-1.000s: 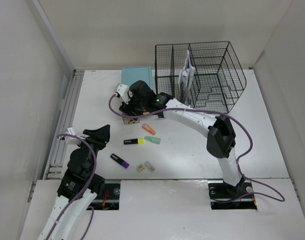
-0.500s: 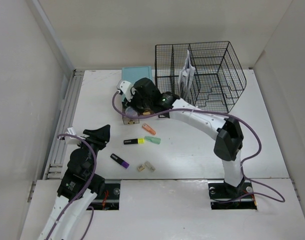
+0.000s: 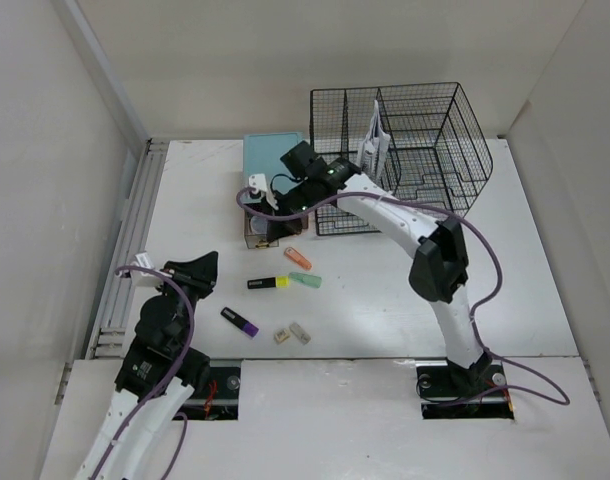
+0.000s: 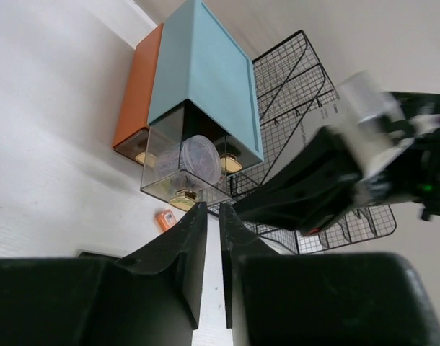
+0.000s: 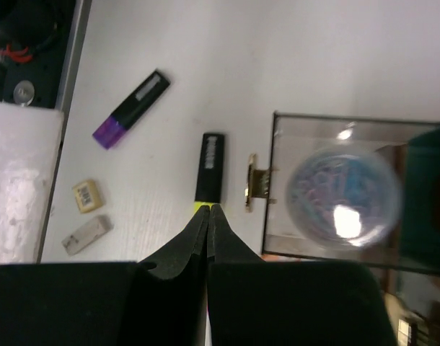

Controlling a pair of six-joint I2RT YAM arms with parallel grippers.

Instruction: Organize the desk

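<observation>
Right gripper (image 3: 272, 222) above open drawer (image 5: 335, 189)

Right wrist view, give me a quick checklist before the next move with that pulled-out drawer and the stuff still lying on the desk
1. Drawer pulled out of the small drawer box: ok.
2. Drawer contents: a round clear container already lies inside; spare room: cannot tell.
3. Right gripper empty and free to pick: ok, fingers together with nothing between them.
4. Left gripper out of the way: ok, nearly closed, empty, back near its base.
5. Desk cleared of loose items: not ok; the yellow highlighter, purple highlighter and two small erasers remain out.
</observation>
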